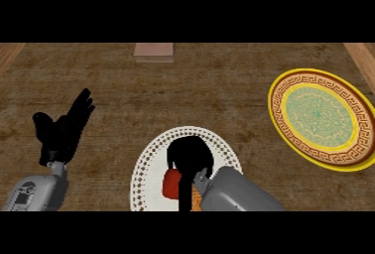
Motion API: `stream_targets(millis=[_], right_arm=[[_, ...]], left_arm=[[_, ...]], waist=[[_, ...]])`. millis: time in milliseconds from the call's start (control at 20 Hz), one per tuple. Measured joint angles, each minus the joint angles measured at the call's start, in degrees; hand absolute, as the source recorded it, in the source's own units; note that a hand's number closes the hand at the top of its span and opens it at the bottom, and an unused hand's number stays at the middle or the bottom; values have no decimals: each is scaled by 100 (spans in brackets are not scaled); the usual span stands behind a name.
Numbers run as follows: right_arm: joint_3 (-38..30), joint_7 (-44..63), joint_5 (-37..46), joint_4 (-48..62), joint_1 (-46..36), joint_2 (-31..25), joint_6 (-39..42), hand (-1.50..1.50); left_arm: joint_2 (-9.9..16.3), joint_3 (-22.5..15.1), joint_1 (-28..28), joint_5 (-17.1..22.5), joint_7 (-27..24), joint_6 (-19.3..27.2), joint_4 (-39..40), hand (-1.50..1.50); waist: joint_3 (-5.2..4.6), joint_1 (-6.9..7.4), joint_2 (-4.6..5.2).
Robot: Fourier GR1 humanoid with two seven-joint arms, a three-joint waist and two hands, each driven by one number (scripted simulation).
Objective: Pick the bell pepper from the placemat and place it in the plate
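1. The bell pepper [171,182] is not the biggest thing here, so it comes further down; the brown bench [183,94] is filling the whole view and carrying everything.
2. The plate [321,118], yellow-rimmed with a green patterned centre, is sitting at the right side of the bench, well apart from the pepper.
3. The placemat [150,161], white and oval with a dotted border, is lying near the lower middle, partly hidden by the right arm.
4. The right hand [189,156] is coming in from the near edge over the placemat, its fingers curling down round the pepper.
5. The left hand [64,130] is resting at the left, fingers straight and pointing away, holding nothing.
6. The bell pepper, red, is showing on the placemat just left of the right hand's wrist, touching the hand.
7. A small pinkish block [155,51] is lying at the far edge of the bench.
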Motion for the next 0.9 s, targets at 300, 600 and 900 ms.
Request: stream_targets(millis=[300,600,900], right_arm=[[152,-142,217,26,62,0,-545,150],[-147,-648,547,-702,520,-442,-1055,150],[-442,-646,1323,-1741,704,-957,-1906,150]], left_arm=[[-61,70,-4,-92,168,-48,-149,0],[-26,165,60,-76,266,-120,-270,0],[-46,204,206,-70,244,-127,-356,0]], waist=[[4,-9,2],[4,-54,15],[5,-122,-10]])
